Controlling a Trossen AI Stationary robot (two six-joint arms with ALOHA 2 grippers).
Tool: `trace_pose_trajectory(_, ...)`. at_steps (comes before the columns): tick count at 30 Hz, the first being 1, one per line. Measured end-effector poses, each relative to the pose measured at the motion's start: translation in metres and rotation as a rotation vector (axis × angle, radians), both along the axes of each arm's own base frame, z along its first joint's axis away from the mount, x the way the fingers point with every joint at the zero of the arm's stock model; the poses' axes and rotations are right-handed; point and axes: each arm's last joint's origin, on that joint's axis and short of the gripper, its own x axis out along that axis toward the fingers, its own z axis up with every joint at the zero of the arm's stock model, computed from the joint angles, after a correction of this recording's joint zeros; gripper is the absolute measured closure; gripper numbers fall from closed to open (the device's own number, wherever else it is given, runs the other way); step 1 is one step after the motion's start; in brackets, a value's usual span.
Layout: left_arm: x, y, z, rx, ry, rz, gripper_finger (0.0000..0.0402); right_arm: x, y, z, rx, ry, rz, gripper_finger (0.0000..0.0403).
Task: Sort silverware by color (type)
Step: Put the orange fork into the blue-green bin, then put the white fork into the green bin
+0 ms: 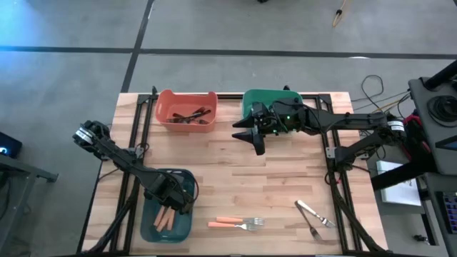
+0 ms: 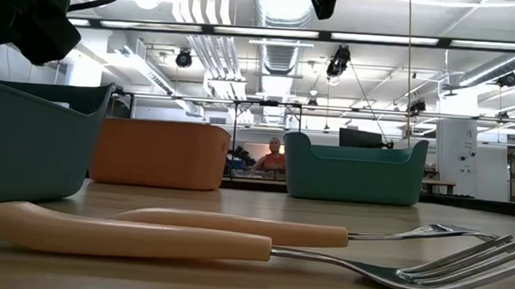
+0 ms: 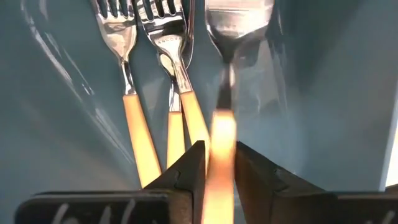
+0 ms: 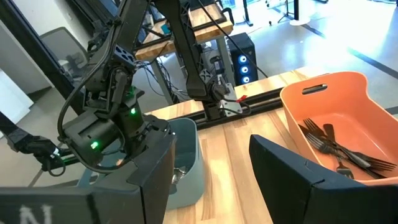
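My left gripper (image 1: 173, 202) is inside the blue-grey bin (image 1: 187, 221) at the table's near left, shut on an orange-handled utensil (image 3: 231, 56). Three orange-handled forks (image 3: 163, 106) lie on the bin's floor beside it. Two more orange-handled forks (image 1: 236, 223) lie on the table at the near edge and also show in the low view (image 2: 234, 237). Silver utensils (image 1: 314, 215) lie at the near right. Black utensils (image 1: 191, 116) lie in the orange bin (image 1: 166, 103). My right gripper (image 1: 255, 137) is open and empty in front of the green bin (image 1: 265, 96). My left gripper pinches the utensil's orange handle (image 3: 221, 146) between its two fingers (image 3: 193, 168). The fingers come from above into the bin and lie along the handle. The metal head (image 3: 239, 25) points away from the gripper toward the bin's floor; I cannot tell whether it touches.
The orange bin and green bin stand side by side at the far edge; they also show in the low view, orange (image 2: 158, 154) and green (image 2: 354, 171). Bare wood lies in the table's middle. A person (image 2: 273, 156) sits in the room beyond.
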Motion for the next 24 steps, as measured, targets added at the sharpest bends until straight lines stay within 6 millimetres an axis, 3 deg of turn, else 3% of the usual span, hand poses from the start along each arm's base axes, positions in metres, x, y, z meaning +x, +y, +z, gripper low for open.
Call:
trace_pose_trajectory(7,0.0,0.0,0.001,0.003,0.004,-0.004,0.031,0.0,0.0,0.0,0.002,0.0,0.0,0.0204)
trace_pose_trajectory(12,0.004,-0.003,0.017,-0.028,-0.048,-0.014,0.0304,0.0,0.0,0.0,0.002,0.0,-0.001,0.0204)
trace_pose_trajectory(19,0.011,-0.007,0.065,-0.037,-0.104,-0.13,0.0304,0.0,0.0,0.0,0.022,0.001,-0.005,0.0204)
trace_pose_trajectory(24,0.011,0.003,0.11,0.064,-0.152,-0.277,0.0304,0.0,0.0,0.0,0.088,0.006,-0.019,0.0204)
